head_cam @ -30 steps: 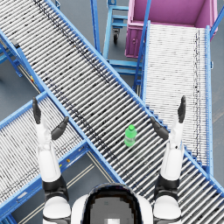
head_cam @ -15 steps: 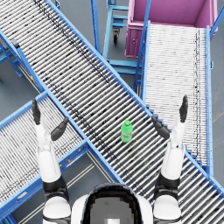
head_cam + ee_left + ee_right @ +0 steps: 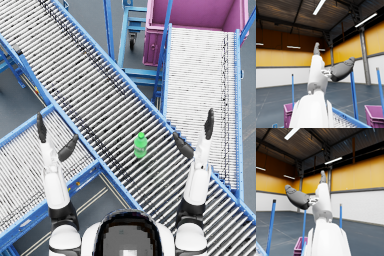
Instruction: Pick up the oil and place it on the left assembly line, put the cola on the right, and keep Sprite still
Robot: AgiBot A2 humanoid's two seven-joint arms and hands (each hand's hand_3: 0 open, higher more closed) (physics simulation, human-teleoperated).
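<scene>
A green bottle with a green cap (image 3: 140, 145) stands upright on the diagonal roller conveyor (image 3: 100, 95) in the head view, between my two raised arms. My left hand (image 3: 50, 142) is held up and open over the left side conveyor (image 3: 20, 165), well to the left of the bottle. My right hand (image 3: 200, 137) is also up and open, to the right of the bottle near the right conveyor (image 3: 200, 85). Both wrist views show only the empty hands, left hand (image 3: 331, 67) and right hand (image 3: 308, 195), against the hall. No oil or cola is in view.
A pink bin (image 3: 195, 15) stands at the far end of the right conveyor. Blue frame rails (image 3: 110, 25) edge every conveyor. Grey floor shows between the lines. More pink bins (image 3: 374, 115) appear in the left wrist view.
The green bottle has travelled up the diagonal conveyor, away from me and slightly to the left. Both arms stay raised in place.
</scene>
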